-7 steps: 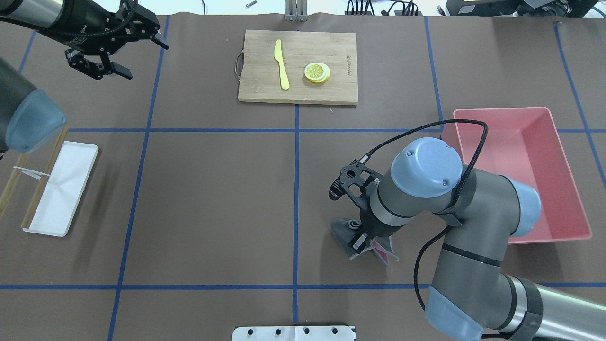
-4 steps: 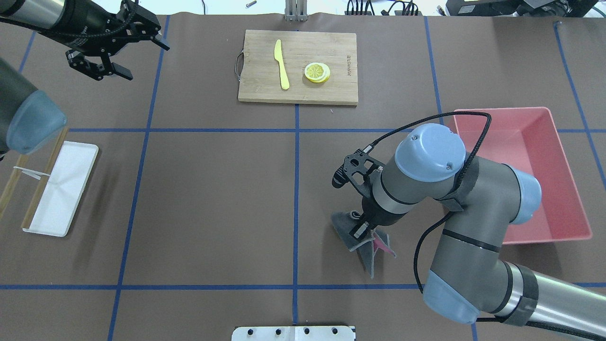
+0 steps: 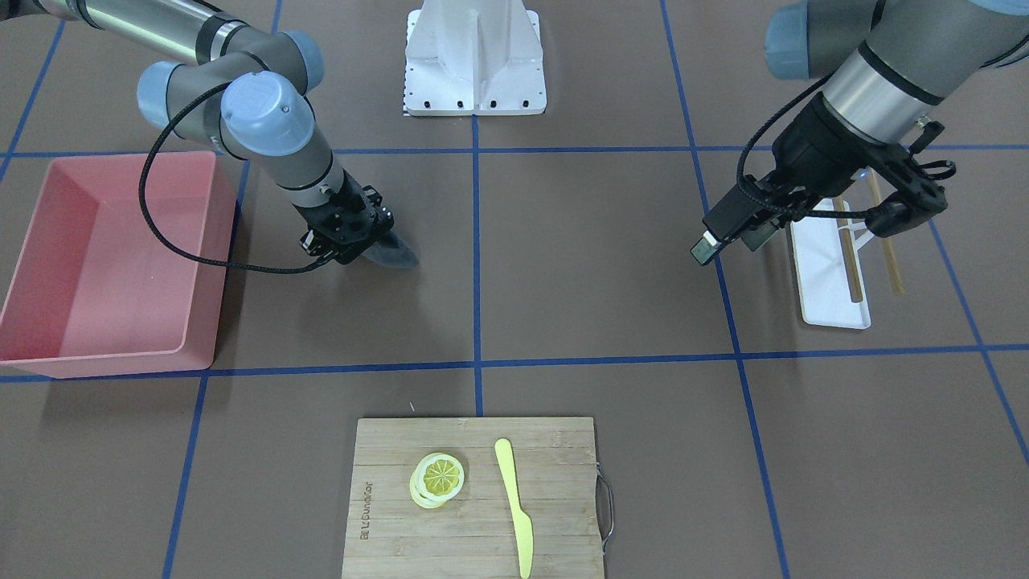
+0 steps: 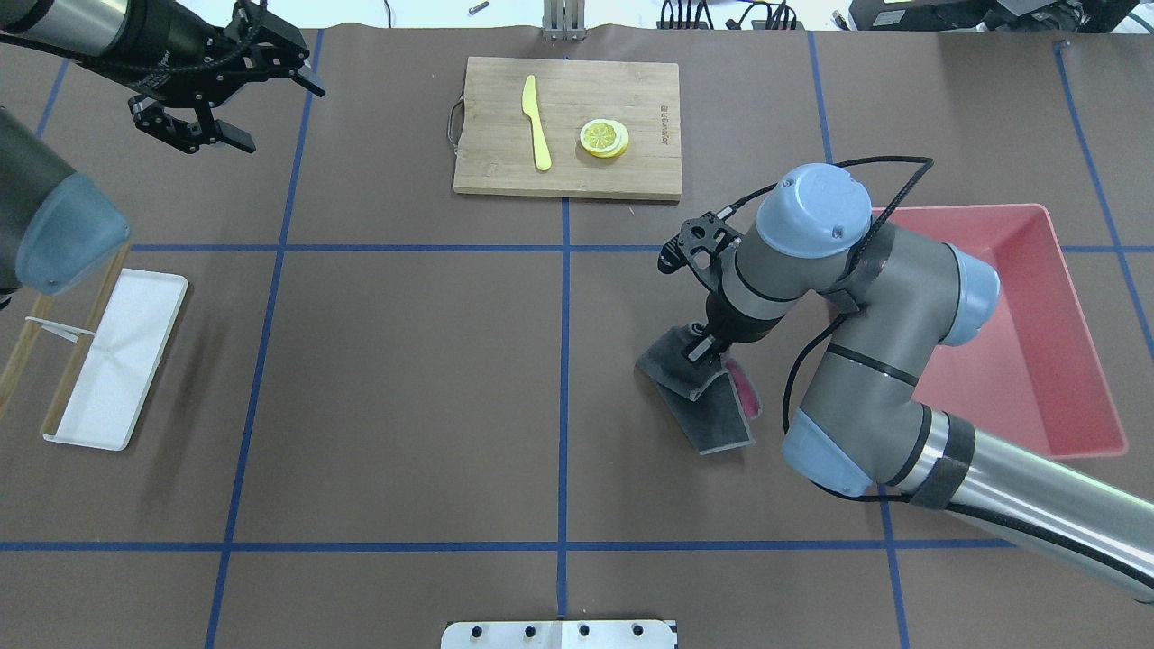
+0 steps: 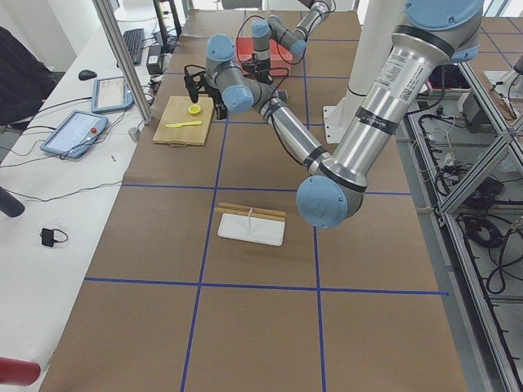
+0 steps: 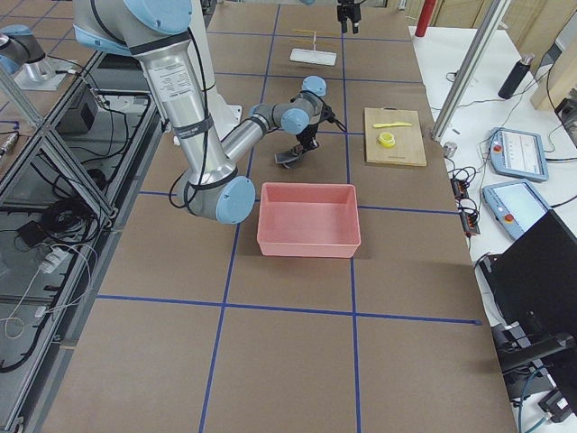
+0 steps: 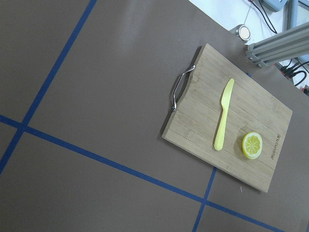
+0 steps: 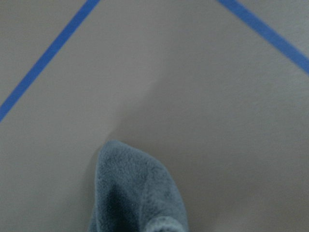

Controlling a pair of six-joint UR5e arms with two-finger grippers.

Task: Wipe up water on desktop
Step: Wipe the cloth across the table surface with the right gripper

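The desktop is a brown surface with blue tape lines. No water shows on it. My right gripper is shut on a grey cloth with a pink underside and presses it on the desktop, right of centre, beside the pink bin. The gripper and cloth also show in the front-facing view. The right wrist view shows the cloth's corner on the brown surface. My left gripper is open and empty, raised over the far left corner.
A pink bin stands at the right, close to the right arm. A bamboo cutting board at the far centre carries a yellow knife and a lemon slice. A white tray lies at the left edge.
My right gripper has dragged the cloth across the desktop away from the robot's base, and the cloth now trails flatter behind it. The left arm has barely moved.
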